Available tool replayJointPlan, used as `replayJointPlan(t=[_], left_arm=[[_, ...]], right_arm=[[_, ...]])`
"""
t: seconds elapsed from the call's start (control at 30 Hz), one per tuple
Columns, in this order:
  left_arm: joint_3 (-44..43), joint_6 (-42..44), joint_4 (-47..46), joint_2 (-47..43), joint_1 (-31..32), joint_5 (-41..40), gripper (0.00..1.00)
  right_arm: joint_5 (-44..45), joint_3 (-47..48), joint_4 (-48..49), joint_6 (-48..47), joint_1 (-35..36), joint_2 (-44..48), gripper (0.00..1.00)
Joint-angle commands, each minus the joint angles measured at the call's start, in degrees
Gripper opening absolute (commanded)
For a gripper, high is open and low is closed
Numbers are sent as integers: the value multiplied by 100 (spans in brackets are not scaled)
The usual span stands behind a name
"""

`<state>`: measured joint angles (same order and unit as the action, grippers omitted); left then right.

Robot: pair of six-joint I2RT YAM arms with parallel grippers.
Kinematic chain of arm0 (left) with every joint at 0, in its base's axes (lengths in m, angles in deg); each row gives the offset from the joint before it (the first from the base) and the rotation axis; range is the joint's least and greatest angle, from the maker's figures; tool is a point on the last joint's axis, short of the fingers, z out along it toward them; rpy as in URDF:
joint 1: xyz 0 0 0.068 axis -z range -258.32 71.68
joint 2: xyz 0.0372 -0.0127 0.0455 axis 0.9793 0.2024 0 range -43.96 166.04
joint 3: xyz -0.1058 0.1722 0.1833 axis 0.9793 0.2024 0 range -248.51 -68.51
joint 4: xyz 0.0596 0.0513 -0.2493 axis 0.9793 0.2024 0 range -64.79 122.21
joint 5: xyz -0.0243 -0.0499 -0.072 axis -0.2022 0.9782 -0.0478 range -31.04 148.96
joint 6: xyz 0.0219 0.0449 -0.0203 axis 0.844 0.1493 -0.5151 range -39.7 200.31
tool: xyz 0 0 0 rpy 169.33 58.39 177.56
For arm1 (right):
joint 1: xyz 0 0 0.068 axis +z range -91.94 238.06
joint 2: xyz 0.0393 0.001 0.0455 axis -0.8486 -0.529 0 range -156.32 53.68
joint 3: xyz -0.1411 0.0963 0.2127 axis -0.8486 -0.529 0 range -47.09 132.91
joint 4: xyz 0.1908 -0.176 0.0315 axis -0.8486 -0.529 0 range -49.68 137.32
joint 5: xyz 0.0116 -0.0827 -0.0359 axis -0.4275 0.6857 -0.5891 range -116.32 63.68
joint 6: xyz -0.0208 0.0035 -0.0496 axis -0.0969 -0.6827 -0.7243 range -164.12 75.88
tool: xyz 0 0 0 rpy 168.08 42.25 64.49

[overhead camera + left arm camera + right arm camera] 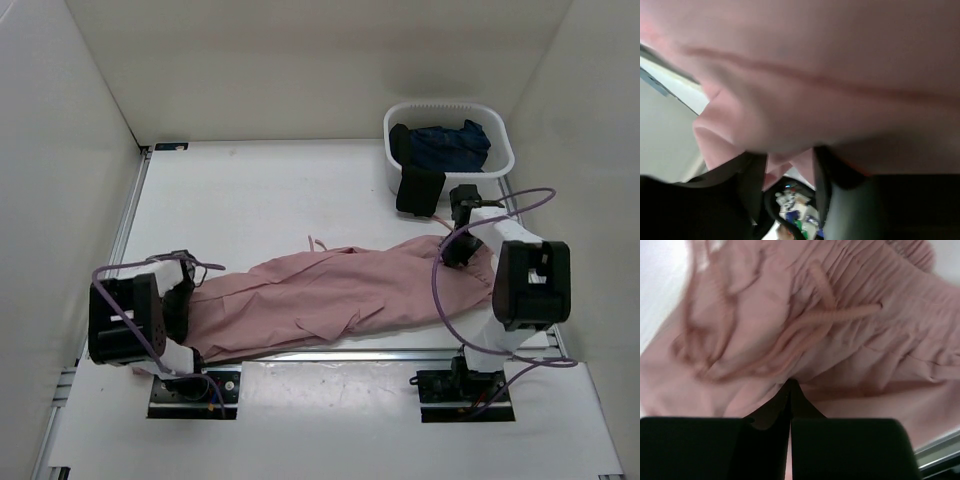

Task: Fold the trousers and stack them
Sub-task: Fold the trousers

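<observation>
- The trousers (340,290), dusty pink and thin, lie stretched lengthwise along the near edge of the bench (250,190), reaching from the left arm across to the right arm.
- Their gathered waistband (880,270) is the end toward the right side of the bench, and the leg ends run to the near left corner.
- A thin drawstring (318,243) trails off the far edge of the cloth, about midway across the bench.
- The left hand (790,167) has a bunched fold of the leg end between its fingers (752,182). The gap is narrow and filled with cloth, so it is clamped on the trousers. This view is blurred.
- The right hand (790,390) is closed to a thin slit, pinching the fabric just below the waistband, with more drawstring loops lying beyond the fingertips.
- A white basket (500,165) stands at the far right corner, well apart from the leg ends.
- In it sits a dark blue garment (450,145).
- A black garment (418,190) hangs over the basket's near rim, close to the waist end.
</observation>
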<state>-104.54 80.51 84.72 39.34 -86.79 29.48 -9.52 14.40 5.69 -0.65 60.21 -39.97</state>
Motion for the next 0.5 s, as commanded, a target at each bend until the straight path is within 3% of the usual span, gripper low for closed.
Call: replayJointPlan(t=[0.0,0.17,0.37,0.47], left_arm=[[105,-21,-1035,149,222,-462,50],[-1061,-21,-1853,1134,223,-595,47],[-3054,-21,-2075,2188,223,-647,46],[-3550,-21,-1917,2602,293,-866,49]], right_arm=[[-256,-41,357,680,-189,-477,0],[-195,12,419,1313,-487,-804,0],[104,-59,419,2113,-681,-568,0],[-27,2,497,2001,-734,-506,0]])
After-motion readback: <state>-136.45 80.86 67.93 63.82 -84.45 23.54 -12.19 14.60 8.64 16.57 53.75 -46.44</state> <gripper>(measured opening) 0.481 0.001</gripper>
